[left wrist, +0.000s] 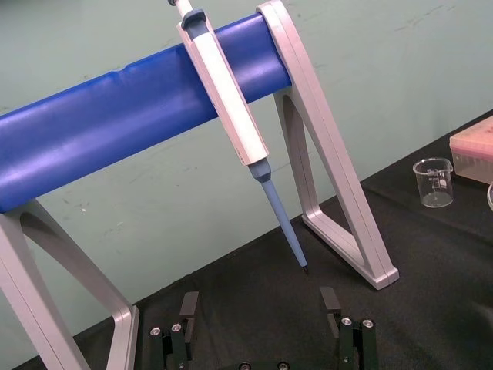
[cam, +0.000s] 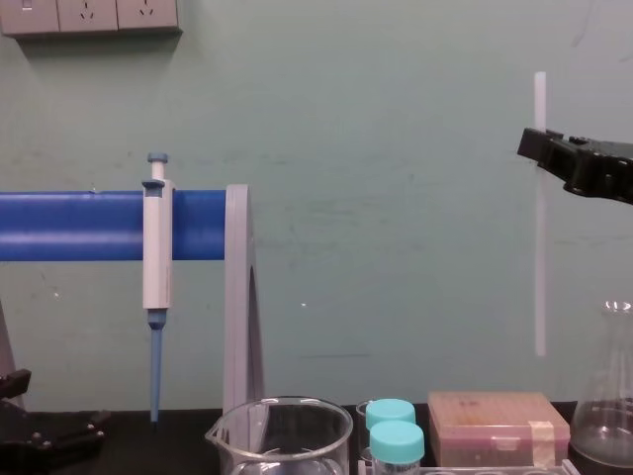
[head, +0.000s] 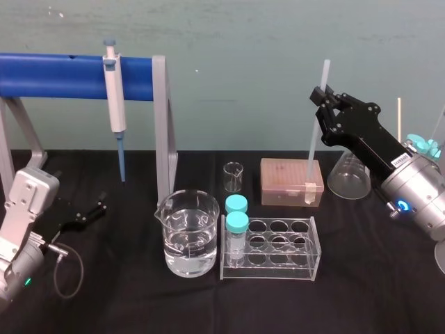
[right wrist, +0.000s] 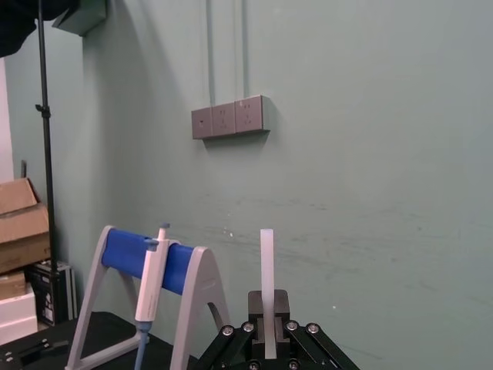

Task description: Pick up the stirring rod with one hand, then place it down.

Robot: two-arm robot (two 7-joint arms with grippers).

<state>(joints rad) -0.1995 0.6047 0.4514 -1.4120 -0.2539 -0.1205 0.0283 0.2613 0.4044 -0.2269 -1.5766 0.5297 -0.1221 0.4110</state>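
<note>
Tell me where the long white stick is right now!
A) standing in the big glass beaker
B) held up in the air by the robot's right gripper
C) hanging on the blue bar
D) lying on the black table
B: the right gripper is shut on the stirring rod, holding it upright, and in the chest view its lower end hangs clear above the pink box. The left gripper rests open on the table.

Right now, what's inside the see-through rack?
A front tube and a back tube, both teal-capped, stand in the rack's left-end holes. The front tube covers the back tube's lower part. The right gripper holds the stirring rod up behind.
</note>
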